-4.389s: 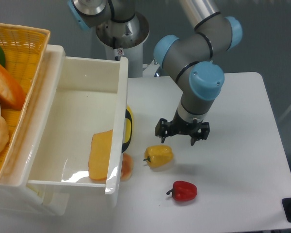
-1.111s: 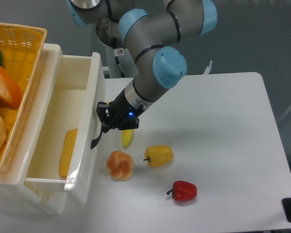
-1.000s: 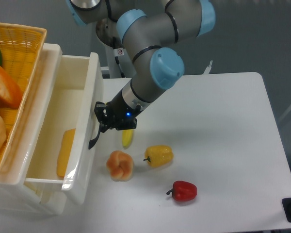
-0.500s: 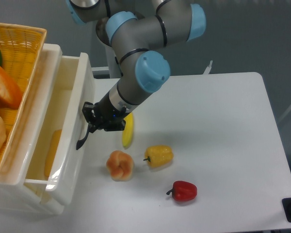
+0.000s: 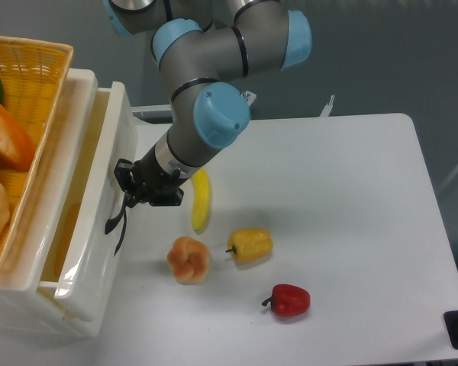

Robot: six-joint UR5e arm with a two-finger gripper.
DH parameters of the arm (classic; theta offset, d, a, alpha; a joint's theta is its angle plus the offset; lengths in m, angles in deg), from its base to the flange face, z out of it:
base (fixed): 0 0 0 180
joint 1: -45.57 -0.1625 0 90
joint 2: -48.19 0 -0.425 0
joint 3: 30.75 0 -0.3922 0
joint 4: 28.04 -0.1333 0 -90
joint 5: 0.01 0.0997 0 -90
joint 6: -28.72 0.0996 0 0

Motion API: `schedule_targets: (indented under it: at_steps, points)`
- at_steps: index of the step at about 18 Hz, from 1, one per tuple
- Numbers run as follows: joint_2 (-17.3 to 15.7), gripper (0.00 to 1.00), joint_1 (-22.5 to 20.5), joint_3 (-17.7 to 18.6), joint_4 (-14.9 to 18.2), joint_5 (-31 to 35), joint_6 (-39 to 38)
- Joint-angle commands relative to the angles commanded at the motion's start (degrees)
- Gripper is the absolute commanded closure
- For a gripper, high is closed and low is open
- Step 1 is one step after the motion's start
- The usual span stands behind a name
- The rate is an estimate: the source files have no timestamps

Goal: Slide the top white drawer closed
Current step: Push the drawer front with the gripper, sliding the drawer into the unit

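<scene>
The top white drawer (image 5: pixel 84 252) sits at the table's left, under the yellow wicker basket (image 5: pixel 30 69), with only a narrow gap left to close. The gripper (image 5: pixel 137 191) presses against its front by the black handle (image 5: pixel 116 221); the fingers are closed.

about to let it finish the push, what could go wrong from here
The drawer is not fully shut, and the gripper presses near its black handle; the fingers could slip off or catch on it. The push lands near the middle of the front, but the drawer might still skew and jam. The arm passes high over the banana, well clear of it.
</scene>
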Motion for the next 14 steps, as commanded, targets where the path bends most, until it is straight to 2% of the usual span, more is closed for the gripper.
schedule_targets:
  at_steps: [14]
  points:
    - [-0.18, 0.98, 2.20, 0.00, -0.26, 0.52, 0.61]
